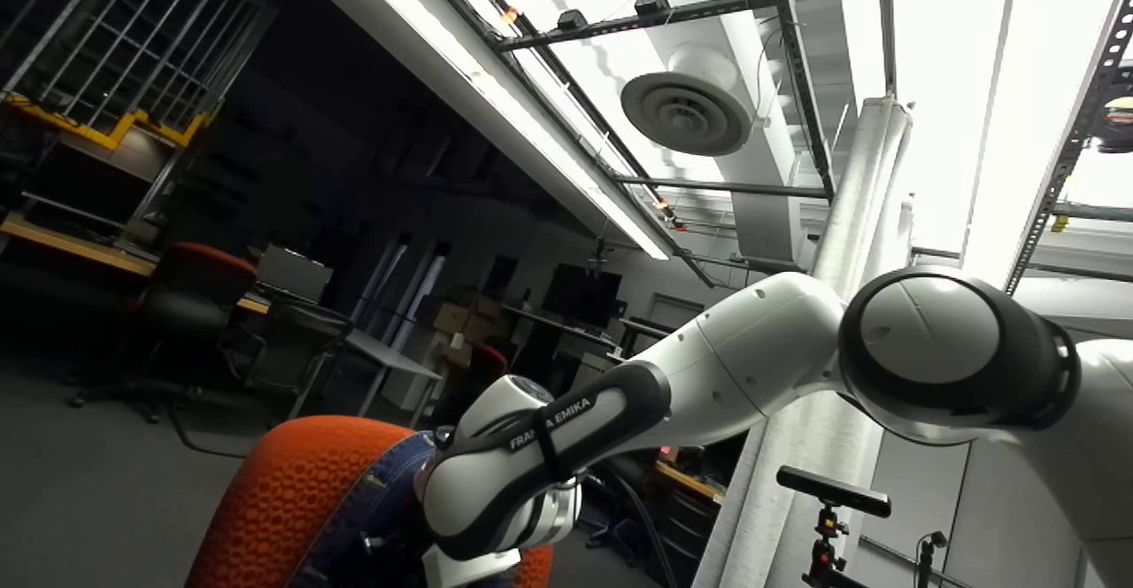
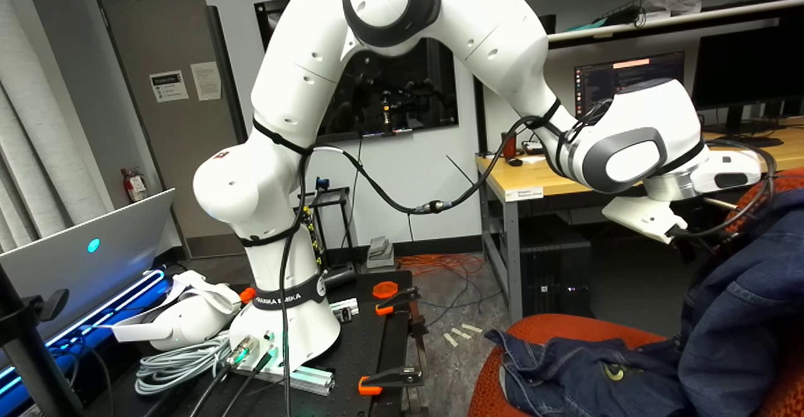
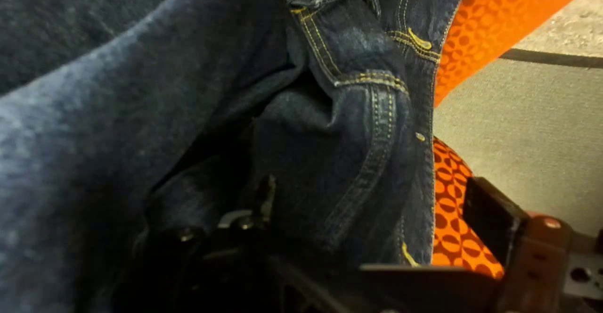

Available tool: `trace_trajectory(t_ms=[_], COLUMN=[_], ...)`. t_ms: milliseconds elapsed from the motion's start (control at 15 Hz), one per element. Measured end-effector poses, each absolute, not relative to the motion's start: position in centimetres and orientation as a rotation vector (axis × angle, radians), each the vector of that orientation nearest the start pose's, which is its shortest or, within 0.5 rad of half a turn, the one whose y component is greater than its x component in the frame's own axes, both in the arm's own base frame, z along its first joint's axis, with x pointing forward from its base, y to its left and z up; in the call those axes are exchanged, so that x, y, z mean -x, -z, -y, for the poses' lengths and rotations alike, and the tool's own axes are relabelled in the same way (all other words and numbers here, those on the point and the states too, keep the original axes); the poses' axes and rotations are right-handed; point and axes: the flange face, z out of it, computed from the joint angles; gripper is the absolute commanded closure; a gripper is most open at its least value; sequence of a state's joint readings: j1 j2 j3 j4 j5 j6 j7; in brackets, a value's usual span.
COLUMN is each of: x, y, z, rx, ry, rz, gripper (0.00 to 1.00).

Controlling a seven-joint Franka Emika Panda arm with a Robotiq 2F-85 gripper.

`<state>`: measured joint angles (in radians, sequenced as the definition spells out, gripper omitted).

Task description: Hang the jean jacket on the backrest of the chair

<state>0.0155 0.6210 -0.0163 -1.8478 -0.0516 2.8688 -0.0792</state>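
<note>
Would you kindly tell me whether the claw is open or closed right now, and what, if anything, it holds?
Claw: open, jaws wide apart, with no grip visible on the jean jacket.

In an exterior view you look upward, tilted sideways, from near the arm (image 1: 761, 358), with the chair (image 1: 292, 491) along the lower edge; in an exterior view you face the arm from nearby, more level, its base (image 2: 314, 334) left of centre. The pair look from opposite sides and share the arm, the chair and the jean jacket (image 2: 741, 316). Your wrist view looks from very close onto the jean jacket and part of the chair.
</note>
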Motion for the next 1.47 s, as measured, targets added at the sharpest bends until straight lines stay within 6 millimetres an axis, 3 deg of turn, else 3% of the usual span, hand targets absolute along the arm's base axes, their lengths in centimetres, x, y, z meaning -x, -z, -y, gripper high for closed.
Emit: trace_trajectory(t_ms=[600,667,1067,1267,1467], x=[-68.9,-68.9,-68.9,-68.4,-67.7], y=[-24.5,-24.5,-26.3,-30.1,-36.3], z=[1.0,1.2,1.3,1.4,1.9], rx=[3.124,3.126,3.118,3.095,3.062], ry=[0.699,0.700,0.560,0.393,0.261], rz=[0.097,0.091,0.026,-0.021,-0.048], gripper=[0.95,1.00,0.99,0.99,0.99])
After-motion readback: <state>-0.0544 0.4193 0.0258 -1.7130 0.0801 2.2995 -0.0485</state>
